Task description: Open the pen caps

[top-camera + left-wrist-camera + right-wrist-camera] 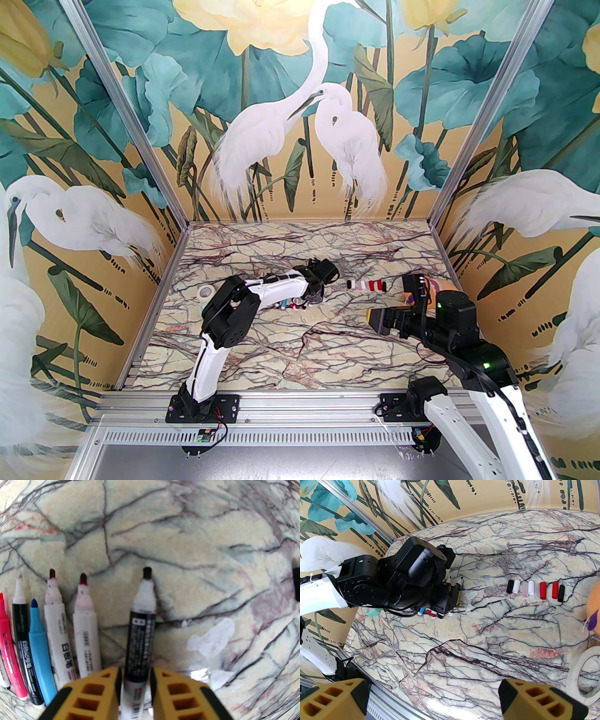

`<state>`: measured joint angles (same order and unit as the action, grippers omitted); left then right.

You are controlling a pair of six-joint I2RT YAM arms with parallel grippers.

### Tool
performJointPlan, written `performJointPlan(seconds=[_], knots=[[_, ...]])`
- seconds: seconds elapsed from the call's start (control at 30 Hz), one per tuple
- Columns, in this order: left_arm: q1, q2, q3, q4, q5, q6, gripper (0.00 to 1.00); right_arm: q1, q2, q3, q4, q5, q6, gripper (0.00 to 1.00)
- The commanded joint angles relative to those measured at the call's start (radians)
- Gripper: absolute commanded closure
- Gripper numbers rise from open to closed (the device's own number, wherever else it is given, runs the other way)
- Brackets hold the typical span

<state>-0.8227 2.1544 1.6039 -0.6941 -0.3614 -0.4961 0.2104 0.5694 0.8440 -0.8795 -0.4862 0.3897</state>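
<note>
Left gripper (136, 672) straddles the uncapped black pen (140, 632) with jaws barely parted, grip or no grip I cannot tell, placing it alongside the other pens (85, 630), seemingly to keep barrels sorted from the pen caps (535, 589) rowed well apart.

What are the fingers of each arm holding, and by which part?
Left fingers flank the rear part of the black-barrelled, uncapped marker pen; whether they grip it cannot be told. Right fingers, wide apart, hold nothing.
</note>
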Motion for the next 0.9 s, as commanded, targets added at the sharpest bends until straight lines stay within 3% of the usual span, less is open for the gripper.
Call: performJointPlan(seconds=[0.0, 0.2, 0.27, 0.3, 0.37, 0.4, 0.6, 0.87], knots=[[0.005, -0.082, 0.034, -0.036, -0.019, 0.011, 0.69, 0.003, -0.003, -0.01, 0.002, 0.005, 0.01, 0.01], [0.005, -0.24, -0.036, -0.004, 0.003, 0.012, 0.64, 0.003, -0.003, -0.007, 0.0, 0.018, 0.012, 0.01], [0.005, -0.318, -0.08, 0.025, 0.02, 0.017, 0.55, 0.003, -0.003, -0.001, -0.005, 0.025, 0.014, 0.01], [0.005, -0.354, -0.109, 0.043, 0.026, 0.022, 0.47, 0.004, -0.004, 0.003, -0.006, 0.026, 0.014, 0.01], [0.005, -0.444, -0.177, 0.079, 0.031, 0.028, 0.13, 0.003, -0.005, 0.015, -0.013, 0.021, 0.023, 0.01], [0.005, -0.484, -0.205, 0.091, 0.029, 0.033, 0.02, 0.003, -0.006, 0.02, -0.015, 0.019, 0.024, 0.01], [0.025, -0.714, -0.384, 0.14, 0.011, 0.071, 0.0, 0.003, 0.006, 0.051, -0.016, 0.015, 0.034, 0.01], [0.164, -1.044, -0.673, 0.242, 0.054, 0.103, 0.0, 0.004, 0.048, 0.096, 0.021, 0.087, 0.039, 0.01]])
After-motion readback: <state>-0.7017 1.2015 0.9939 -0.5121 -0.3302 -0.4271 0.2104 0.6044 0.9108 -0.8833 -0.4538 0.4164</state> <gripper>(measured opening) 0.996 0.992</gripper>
